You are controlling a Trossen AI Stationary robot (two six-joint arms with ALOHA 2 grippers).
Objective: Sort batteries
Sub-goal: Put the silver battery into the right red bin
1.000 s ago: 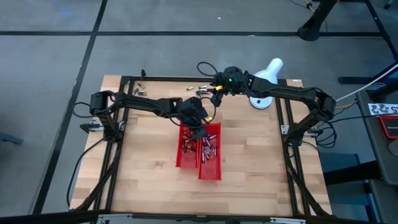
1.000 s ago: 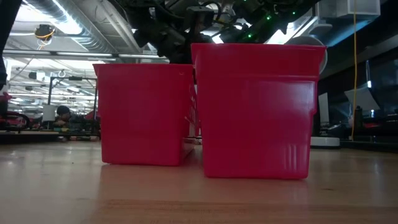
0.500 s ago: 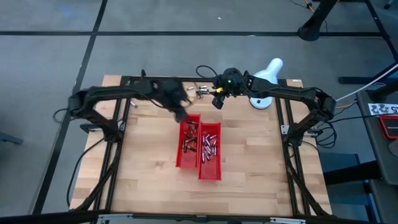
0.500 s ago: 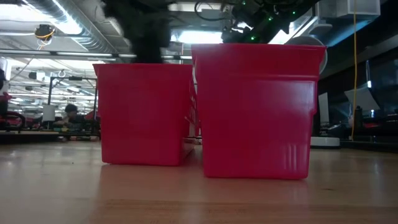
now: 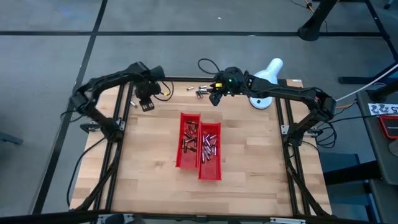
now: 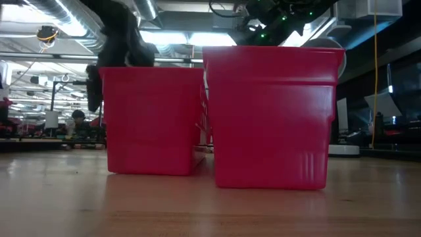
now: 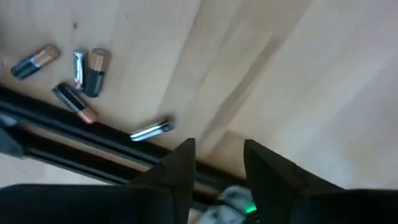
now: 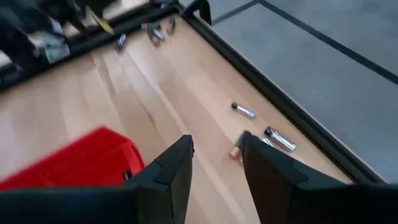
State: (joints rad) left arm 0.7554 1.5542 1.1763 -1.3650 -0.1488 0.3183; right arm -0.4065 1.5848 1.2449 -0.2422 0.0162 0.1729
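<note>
Red plastic trays [image 5: 199, 149] sit mid-table from above, holding small silvery cylindrical batteries [image 5: 200, 144]; more lie at twelve o'clock. The left gripper [image 5: 147, 103] hovers at ten o'clock, the right gripper [image 5: 215, 99] at twelve. Wrist views show the left gripper's fingers [image 7: 180, 168] and the right's [image 8: 174, 168] apart, holding nothing.

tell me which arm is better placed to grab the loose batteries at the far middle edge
Right. The right gripper hovers open just beside the loose batteries, which show near its fingers in its wrist view. The left gripper, also open, sits by the far-left corner.
</note>
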